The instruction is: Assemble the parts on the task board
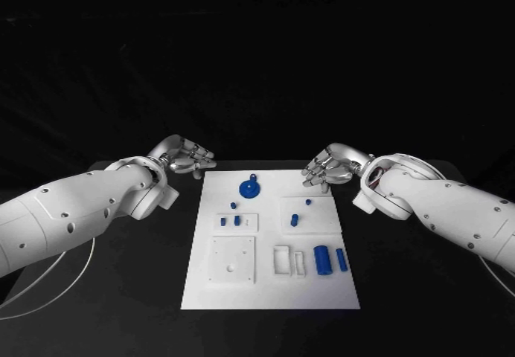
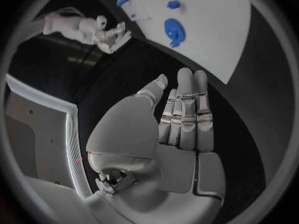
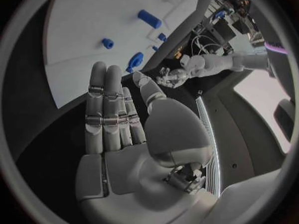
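White and flat, the task board (image 1: 269,290) lies in the middle of the black table (image 1: 129,297), its long side running away from the robot. On it sit the blue parts: a round disc-like piece (image 1: 249,188) near the far edge, a tiny peg (image 1: 234,204) just below that, and two short pegs (image 1: 230,221) on a small raised white plate. To the right, another raised plate holds a single short blue peg (image 1: 294,219) with a smaller blue one (image 1: 307,201) at the middle of its far edge. Nearer the robot, a thick blue cylinder (image 1: 323,259) and a thinner one (image 1: 341,259) lie side by side, beside a white slotted holder (image 1: 288,262). A larger square white plate (image 1: 232,259) sits on the board's near left part.

Off the board's far left corner hovers the left hand (image 1: 189,158), over the bare table; from its wrist camera the fingers (image 2: 187,114) are stretched straight and close together, with nothing in them. Off the far right corner, right at the board's edge, is the right hand (image 1: 328,166); its fingers (image 3: 109,109) are likewise extended flat, palm bare, holding nothing. Neither hand touches any part.
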`<state>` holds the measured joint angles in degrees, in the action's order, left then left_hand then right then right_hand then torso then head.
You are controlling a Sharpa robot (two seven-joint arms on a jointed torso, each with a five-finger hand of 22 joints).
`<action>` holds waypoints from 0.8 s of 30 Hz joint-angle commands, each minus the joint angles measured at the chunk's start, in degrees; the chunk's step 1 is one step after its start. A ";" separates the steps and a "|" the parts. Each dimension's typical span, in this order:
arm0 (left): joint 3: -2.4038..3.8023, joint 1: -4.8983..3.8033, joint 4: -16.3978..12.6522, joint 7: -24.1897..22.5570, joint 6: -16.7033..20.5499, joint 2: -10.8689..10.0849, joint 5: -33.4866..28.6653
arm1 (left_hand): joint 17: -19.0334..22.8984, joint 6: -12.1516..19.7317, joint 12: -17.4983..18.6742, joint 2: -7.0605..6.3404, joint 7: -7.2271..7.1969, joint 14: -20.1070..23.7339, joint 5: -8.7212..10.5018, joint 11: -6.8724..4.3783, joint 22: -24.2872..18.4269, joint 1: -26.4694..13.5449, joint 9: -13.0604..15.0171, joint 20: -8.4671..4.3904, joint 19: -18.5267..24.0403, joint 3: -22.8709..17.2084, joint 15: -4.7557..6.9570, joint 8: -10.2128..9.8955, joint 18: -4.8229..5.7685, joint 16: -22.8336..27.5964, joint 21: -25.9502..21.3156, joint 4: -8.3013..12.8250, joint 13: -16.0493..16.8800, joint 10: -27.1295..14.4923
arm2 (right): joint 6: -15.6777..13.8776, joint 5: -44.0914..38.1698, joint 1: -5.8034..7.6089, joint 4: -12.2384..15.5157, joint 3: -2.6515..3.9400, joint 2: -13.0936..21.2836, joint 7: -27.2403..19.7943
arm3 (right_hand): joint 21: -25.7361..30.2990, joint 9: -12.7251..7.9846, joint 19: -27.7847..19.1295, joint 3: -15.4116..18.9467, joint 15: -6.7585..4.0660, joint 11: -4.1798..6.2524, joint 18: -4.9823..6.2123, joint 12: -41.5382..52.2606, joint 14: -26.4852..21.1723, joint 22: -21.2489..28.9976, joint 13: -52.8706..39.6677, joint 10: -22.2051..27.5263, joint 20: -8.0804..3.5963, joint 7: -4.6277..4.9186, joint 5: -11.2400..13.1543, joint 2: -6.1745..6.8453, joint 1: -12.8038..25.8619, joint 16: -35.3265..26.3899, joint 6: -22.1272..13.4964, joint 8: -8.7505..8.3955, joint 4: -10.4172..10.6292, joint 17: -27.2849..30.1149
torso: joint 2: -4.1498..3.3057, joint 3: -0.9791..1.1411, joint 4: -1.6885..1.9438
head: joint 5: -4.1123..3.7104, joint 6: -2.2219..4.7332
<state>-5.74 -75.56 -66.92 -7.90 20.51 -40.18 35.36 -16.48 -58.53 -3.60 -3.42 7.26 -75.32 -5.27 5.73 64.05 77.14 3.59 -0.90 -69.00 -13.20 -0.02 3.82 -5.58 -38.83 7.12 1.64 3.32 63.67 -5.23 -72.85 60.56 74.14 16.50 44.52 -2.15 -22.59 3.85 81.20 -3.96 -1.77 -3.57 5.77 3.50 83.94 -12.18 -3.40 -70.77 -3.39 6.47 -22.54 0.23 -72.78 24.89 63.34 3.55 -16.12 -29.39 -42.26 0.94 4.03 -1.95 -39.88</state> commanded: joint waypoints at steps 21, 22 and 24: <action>0.67 -0.32 -5.72 -11.66 -13.27 -2.93 -25.13 | 11.68 1.20 0.16 6.48 0.62 2.68 1.06 1.33 -42.89 2.60 -0.03 5.29 8.58 17.09 -4.99 -0.17 2.32 35.27 -2.24 3.31 0.06 0.62 | 2.53 -31.59 -2.67 6.16 -0.34 0.39 11.37 | -11.88 -0.02 -0.56 -16.79 0.01 0.03 1.30 -0.15 -0.53 -14.64 -0.05 0.22 0.27 -0.28 10.16 6.48 2.36 16.43 1.24 0.05 3.11 -13.95 | 0.82 -0.90 0.29 | -0.49 -0.74; 0.67 -0.32 -5.80 -11.72 -13.22 -2.92 -25.23 | 11.67 1.14 0.12 6.44 0.73 2.46 1.14 1.35 -43.57 2.41 -0.03 5.05 8.24 17.22 -4.92 -0.15 2.49 35.16 -2.07 3.30 0.00 0.59 | 2.61 -31.67 -2.69 6.19 -0.39 0.33 11.55 | -11.87 -0.01 -0.61 -17.27 -0.01 0.02 1.31 -0.14 -0.55 -14.93 -0.05 0.22 0.28 -0.29 10.23 6.73 2.31 16.52 1.28 0.04 3.35 -13.93 | 0.81 -0.88 0.28 | -0.35 -0.71; 0.67 -0.33 -5.95 -11.80 -13.18 -2.89 -25.36 | 11.64 1.11 0.07 6.47 0.87 2.25 1.10 1.34 -44.39 2.34 -0.01 4.95 8.03 17.28 -4.84 -0.11 2.60 35.06 -1.91 3.33 0.02 0.53 | 2.99 -31.80 -2.72 6.25 -0.47 0.26 11.85 | -11.81 -0.01 -0.67 -18.13 -0.01 0.00 1.36 -0.15 -0.60 -15.60 -0.05 0.27 0.29 -0.33 10.16 7.23 2.27 16.70 1.34 0.06 4.04 -13.87 | 0.79 -0.88 0.30 | -0.28 -0.80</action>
<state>-5.14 -75.80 -72.61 -17.70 8.98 -43.13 11.32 -4.79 -57.22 -3.60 2.61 8.00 -72.79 -3.94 7.14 19.48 79.57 3.57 3.98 -60.75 3.80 -4.82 3.82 -3.96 -3.76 5.10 5.03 3.31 63.99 -3.72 -101.84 57.90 80.25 16.05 44.83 7.85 -34.14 3.83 80.95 -21.73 -1.96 -3.46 6.63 3.50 83.51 -27.64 -3.44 -70.24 -3.06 6.06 -12.65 7.14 -70.46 41.39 64.58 3.55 -12.06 -43.26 -41.45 0.04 4.35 -2.35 -40.61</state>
